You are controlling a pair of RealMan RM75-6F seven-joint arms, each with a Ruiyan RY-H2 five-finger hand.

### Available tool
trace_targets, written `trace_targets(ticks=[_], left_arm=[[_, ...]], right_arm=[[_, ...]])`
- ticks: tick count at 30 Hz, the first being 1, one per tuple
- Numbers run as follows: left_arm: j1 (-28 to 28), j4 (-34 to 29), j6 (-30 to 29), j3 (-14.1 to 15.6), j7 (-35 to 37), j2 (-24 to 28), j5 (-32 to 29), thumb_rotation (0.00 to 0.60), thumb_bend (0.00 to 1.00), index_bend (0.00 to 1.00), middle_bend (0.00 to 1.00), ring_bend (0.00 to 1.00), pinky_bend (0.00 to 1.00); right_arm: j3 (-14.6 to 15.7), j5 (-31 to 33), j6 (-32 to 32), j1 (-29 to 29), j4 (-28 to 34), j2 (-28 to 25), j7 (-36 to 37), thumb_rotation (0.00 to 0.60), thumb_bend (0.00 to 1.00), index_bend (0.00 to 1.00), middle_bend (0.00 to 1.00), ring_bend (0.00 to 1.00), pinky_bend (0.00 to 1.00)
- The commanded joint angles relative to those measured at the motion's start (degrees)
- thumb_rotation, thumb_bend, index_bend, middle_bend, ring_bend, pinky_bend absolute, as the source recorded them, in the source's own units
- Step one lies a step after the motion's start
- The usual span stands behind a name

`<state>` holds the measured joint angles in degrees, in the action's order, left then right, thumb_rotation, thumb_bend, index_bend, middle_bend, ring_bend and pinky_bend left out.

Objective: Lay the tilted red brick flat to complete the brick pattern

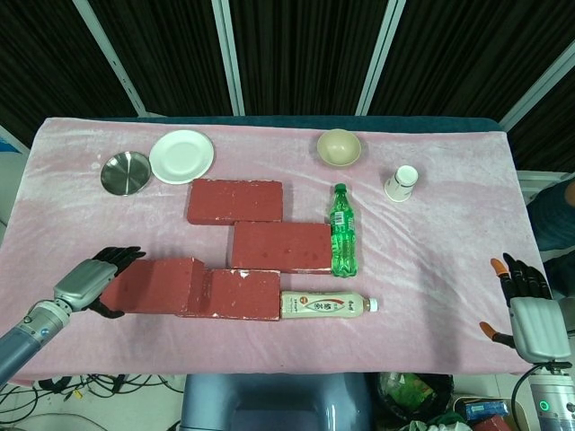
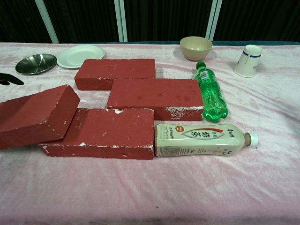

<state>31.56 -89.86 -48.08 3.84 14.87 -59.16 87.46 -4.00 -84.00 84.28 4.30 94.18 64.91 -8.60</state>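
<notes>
Surface: your table under a pink velvety cloth (image 1: 431, 296).
Beyond your left fingers: round steel dish (image 1: 125, 172), white round plate (image 1: 181, 155).
Inward of those fingers: flat red bricks at rear (image 1: 234, 200), middle (image 1: 280, 245) and front (image 1: 241, 294).
Towards your right fingers: green plastic bottle (image 1: 342, 231), cream tea bottle (image 1: 323, 305), beige bowl (image 1: 339, 147), white paper cup (image 1: 402, 183).

Four bricks (image 1: 235, 200), two bottles (image 1: 342, 241), plate (image 1: 181, 155), two bowls (image 1: 339, 147), cup (image 1: 402, 183).
</notes>
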Motion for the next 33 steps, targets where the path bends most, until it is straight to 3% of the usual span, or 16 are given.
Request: trace_targets(ticks=[1,20,33], left_arm=[[0.0,0.5,0.2,-0.2,-0.3,-1.1,-0.7,0.600,0.00,0.00,0.00,0.00,0.00],[0.9,1.8,1.5,-1.0,-3.9,-4.5,-3.0,0.600,0.00,0.00,0.04,0.00,0.00],[0.4,-0.4,0.1,-1.2,-7.0,-4.2,-4.1,0.600,0.00,0.00,0.04,0.00,0.00]], right_arm=[[0.0,0.0,0.0,0.0,0.0,0.0,0.0,0.600,0.04,0.00,0.00,0.00,0.08],[0.1,0.1,-0.5,0.2,0.0,-0.2,-0.6,0.600,0.04,0.00,0.00,0.00,0.08],[0.1,0.3,-0.6,0.2,0.2,-0.2,-1.1,0.600,0.04,0.00,0.00,0.00,0.08]])
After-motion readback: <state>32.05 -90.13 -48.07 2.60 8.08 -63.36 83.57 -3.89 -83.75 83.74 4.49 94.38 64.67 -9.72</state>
